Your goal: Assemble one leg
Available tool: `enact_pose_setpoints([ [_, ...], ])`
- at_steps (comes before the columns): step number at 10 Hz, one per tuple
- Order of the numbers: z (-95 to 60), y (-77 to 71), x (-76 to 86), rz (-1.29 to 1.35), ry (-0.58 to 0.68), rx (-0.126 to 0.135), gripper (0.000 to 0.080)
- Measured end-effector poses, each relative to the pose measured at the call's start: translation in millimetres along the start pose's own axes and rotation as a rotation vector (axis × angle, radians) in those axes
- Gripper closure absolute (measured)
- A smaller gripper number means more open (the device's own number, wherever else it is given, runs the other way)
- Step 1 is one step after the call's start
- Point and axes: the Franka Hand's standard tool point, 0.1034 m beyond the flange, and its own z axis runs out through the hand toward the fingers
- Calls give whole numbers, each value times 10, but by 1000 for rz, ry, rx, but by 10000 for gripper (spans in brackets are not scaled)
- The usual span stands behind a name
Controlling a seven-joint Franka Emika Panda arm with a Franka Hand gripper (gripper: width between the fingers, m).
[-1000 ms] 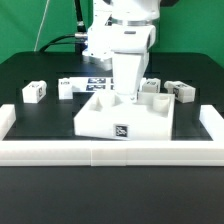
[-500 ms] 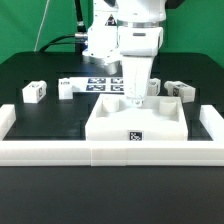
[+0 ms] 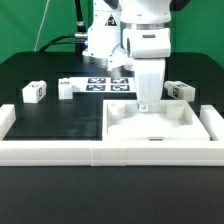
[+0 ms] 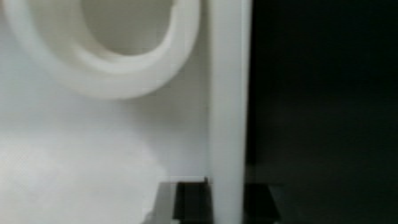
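Guard against skewing or jamming the panel (image 3: 160, 128) against the border rails (image 3: 60, 150) at the bench's front-right corner, with the gripper (image 3: 147, 103) clamped on its far wall, and against knocking the leg (image 3: 180, 90), loose just behind that wall, toward the right edge.

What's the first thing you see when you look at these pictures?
The big white robot arm stands out first, its pincer reaching down to the large white panel at the exterior view's right. A small white leg sits on the black table at the exterior view's left.
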Motion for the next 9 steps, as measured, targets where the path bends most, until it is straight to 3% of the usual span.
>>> enact_pose_setpoints([
  [3,1,83,97,8,5,-9,739],
  [6,3,91,174,31,-2,9,739],
  [9,3,90,172,45,-2,9,739],
])
